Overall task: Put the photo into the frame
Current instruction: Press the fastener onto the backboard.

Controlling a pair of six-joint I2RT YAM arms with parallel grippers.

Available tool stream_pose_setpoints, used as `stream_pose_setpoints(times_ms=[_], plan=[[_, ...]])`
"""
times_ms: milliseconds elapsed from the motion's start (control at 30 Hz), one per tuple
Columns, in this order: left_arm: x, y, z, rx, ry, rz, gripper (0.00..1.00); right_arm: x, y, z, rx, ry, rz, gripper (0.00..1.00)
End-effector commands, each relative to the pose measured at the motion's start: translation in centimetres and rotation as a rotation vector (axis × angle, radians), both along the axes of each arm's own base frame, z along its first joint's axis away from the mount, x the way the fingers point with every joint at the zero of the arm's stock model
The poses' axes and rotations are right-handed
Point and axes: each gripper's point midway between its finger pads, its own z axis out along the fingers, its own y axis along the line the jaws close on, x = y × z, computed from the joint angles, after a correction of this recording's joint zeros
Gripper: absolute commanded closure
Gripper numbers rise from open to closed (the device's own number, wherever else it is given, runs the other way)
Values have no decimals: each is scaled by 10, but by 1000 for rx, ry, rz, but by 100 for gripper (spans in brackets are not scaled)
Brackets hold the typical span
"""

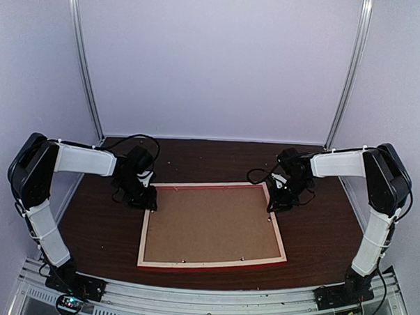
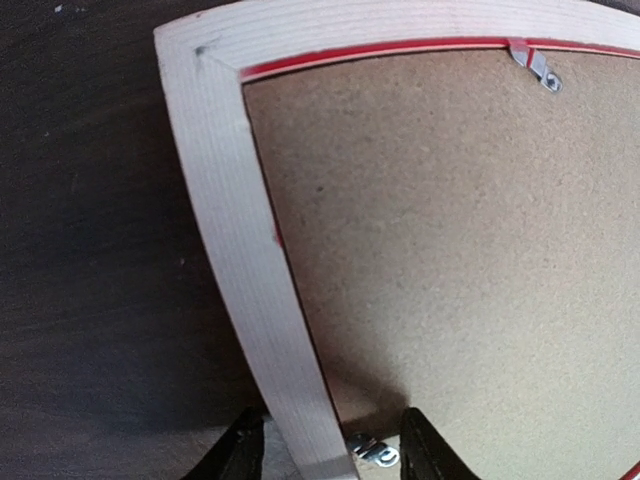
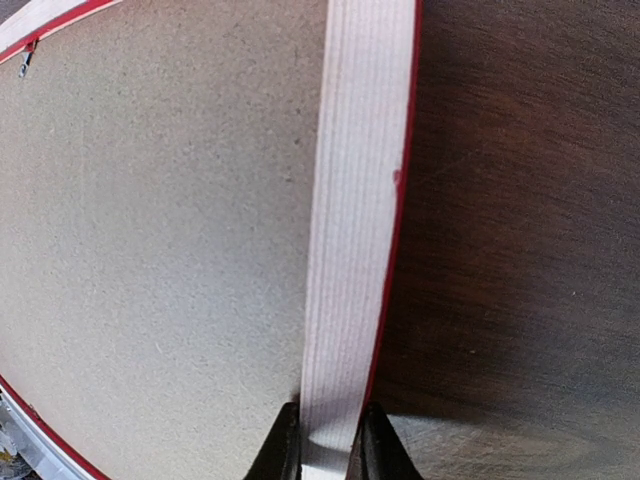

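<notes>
While the frame (image 3: 355, 200) is lying face down, the right gripper (image 3: 330, 445) is pinching its rail, probably steadying it, and the left gripper (image 2: 332, 450) is straddling rail and metal tab (image 2: 372, 452), part-open, gripping nothing; the photo is not showing.

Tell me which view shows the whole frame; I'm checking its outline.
Top external: all four rails of the frame show, pale back up. Left wrist gives one corner; right wrist, one side rail between the fingers of the right gripper.

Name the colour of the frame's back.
The frame is pale bare wood, red-edged; best in right wrist view.
</notes>
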Motion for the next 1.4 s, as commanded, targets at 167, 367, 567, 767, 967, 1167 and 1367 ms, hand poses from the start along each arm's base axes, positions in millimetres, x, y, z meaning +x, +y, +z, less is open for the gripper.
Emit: stream_pose_setpoints(times_ms=[167,367,567,767,967,1167,1367], plan=[[-3,-1,2,-24,-9,10,63,-1,-2,-10,-10,-11,25,89],[-6,0,4,-29,-13,7,69,-1,-3,-9,-13,-13,23,89],[-10,1,5,-35,-12,-3,74,0,-1,-10,-13,-13,24,89],[-12,1,6,-40,-11,-5,71,0,-2,-9,-15,-13,21,89],[-8,-1,12,-56,-27,10,53,-1,-3,-10,-16,-11,19,89],[-10,-3,10,-62,-16,8,52,0,-2,-10,-14,-12,21,89],[-16,0,2,-51,8,6,58,0,-1,-9,-13,-13,23,89]])
